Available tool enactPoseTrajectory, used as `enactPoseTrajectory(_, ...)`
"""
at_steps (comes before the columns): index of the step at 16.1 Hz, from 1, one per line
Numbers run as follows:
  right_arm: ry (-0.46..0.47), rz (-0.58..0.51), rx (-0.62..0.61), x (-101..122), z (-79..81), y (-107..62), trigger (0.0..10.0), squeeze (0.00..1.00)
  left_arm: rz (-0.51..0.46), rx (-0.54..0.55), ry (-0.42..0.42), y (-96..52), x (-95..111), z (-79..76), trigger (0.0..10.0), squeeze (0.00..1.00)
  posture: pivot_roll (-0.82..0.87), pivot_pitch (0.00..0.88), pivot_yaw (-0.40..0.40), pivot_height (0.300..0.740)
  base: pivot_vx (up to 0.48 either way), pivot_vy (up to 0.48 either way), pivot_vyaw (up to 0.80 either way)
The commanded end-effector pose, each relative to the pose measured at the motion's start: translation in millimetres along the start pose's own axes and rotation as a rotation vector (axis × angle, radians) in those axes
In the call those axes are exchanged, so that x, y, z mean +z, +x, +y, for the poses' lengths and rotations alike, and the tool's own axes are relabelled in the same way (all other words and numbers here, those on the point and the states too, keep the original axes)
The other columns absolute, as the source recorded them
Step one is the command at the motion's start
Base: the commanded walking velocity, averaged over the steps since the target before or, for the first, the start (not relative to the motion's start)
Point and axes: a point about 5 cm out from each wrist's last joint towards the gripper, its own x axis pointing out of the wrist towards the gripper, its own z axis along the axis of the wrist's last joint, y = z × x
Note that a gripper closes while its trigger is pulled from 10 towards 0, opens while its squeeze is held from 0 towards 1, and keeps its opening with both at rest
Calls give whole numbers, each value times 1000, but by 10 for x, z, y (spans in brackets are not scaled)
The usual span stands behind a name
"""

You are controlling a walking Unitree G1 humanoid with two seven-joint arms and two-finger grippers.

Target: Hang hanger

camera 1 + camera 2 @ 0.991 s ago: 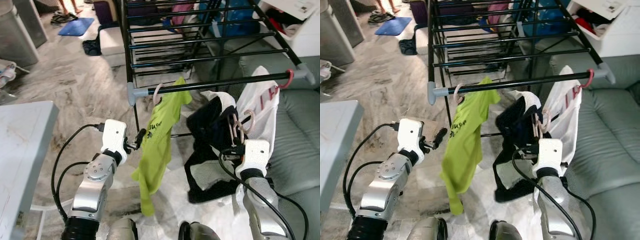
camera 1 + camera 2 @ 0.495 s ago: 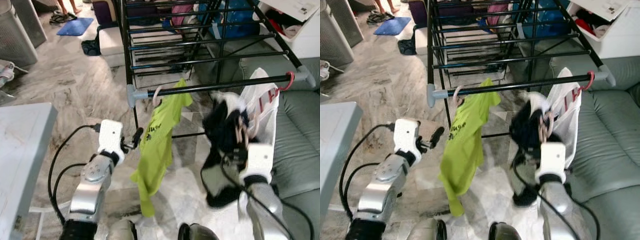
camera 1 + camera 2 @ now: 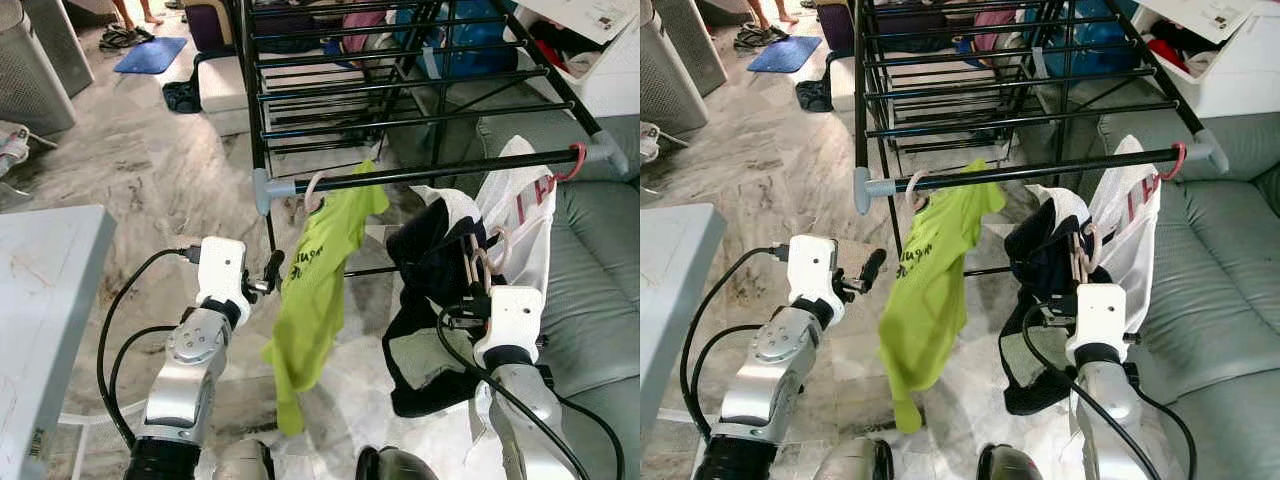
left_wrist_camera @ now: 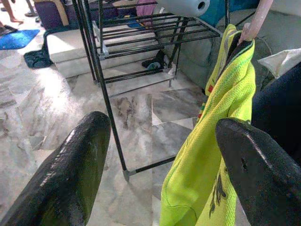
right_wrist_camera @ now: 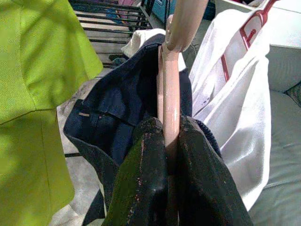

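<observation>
Marble floor, drying rack (image 3: 420,175), right pincer (image 3: 478,290) clamping pink hanger (image 5: 171,94), left pincer (image 3: 268,275) open

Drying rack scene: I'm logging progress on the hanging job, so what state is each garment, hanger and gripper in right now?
Green shirt: hanging from the rack's front bar on a pale hanger.
White garment: hanging from the same bar on a red hanger.
Dark garment: on a pink hanger, held below the bar, not yet hung.
Right gripper: shut on the pink hanger.
Left gripper: open, holding nothing, beside the green shirt.
</observation>
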Motion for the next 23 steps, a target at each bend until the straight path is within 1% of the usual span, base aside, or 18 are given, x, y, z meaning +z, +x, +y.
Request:
enactPoseTrajectory(1,8,-55,1,137,-4,27,10000,0,15,8,6,6,-22,-3,10000,0,-17,42,4,740,-270,0,0)
enactPoseTrajectory(17,20,-52,8,149,33,92,10000,0,21,-4,14,37,-27,-27,10000,0,-16,45,4,740,-310,0,0)
enactPoseTrajectory(20,27,-57,7,161,58,133,10000,0,16,-8,6,46,-26,-43,10000,0,-10,37,5,740,0,0,0)
enactPoseTrajectory(21,3,-57,27,156,89,140,10000,0,10,-16,6,49,-19,-47,10000,0,-10,37,5,740,0,0,0)
enactPoseTrajectory(23,0,-54,33,144,110,142,10000,0,10,-27,6,49,-21,-57,10000,0,-9,37,1,740,0,0,644)
